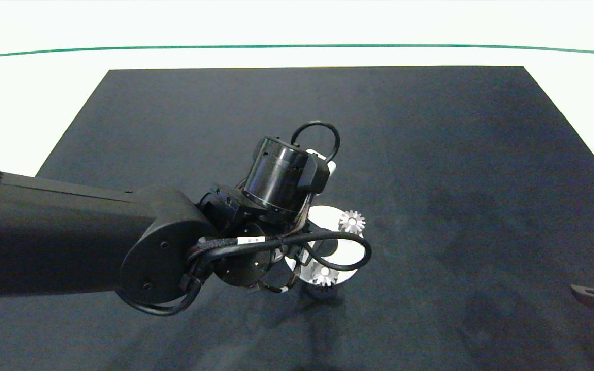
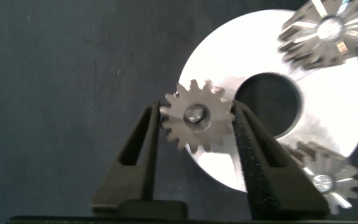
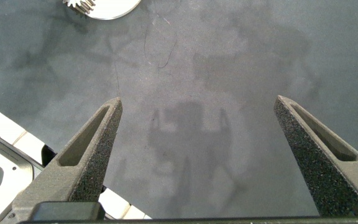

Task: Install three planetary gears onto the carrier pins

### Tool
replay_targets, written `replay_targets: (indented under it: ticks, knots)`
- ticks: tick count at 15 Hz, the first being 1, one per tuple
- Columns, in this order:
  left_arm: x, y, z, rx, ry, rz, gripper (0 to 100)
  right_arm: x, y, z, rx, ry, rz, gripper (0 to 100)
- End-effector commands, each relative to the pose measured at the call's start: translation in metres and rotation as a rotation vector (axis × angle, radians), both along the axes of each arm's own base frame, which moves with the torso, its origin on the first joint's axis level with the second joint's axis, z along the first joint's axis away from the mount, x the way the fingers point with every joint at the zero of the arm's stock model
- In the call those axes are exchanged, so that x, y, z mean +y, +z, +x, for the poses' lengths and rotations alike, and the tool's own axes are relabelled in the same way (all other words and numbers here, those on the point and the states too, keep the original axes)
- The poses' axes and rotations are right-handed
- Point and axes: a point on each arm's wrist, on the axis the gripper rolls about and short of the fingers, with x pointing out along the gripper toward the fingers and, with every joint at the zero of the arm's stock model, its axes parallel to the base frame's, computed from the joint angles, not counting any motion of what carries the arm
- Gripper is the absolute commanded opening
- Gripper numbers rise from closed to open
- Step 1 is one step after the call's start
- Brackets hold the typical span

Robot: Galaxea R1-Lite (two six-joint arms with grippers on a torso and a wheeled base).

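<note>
In the middle of the left wrist view, the left gripper (image 2: pixel 196 121) pinches a small, hard, slippery silver gear (image 2: pixel 196 116) by its teeth over the flat white round disc (image 2: pixel 328 106); the right gripper (image 3: pixel 197 106) gapes wide, empty.

— What lies under everything?

— A dark grey, matte rectangular mat (image 1: pixel 431 154), faintly mottled, filling most of the head view from the centre out.

— And around it?

— A white tabletop (image 1: pixel 44 93) borders it at nine, twelve and three o'clock. A thin green curved line (image 1: pixel 297 46) crosses that white surface at twelve o'clock.
</note>
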Motion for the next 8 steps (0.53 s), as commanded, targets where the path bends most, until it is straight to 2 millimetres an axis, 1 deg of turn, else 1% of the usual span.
replay_targets:
  ticks: [1,5,6,8]
  knots:
    - [0.001,0.0,0.001,-0.002,0.005,0.0,100,0.0,0.0,0.0,0.002,0.003,-0.003,100]
    - [0.002,0.001,0.001,-0.003,0.008,-0.001,100,0.0,0.0,0.0,0.002,0.002,-0.003,100]
    - [0.005,0.008,-0.001,-0.014,0.01,-0.014,100,0.0,0.0,0.0,0.001,0.003,-0.002,100]
    - [0.022,0.029,-0.016,-0.019,0.008,-0.019,100,0.0,0.0,0.0,-0.001,0.002,-0.001,100]
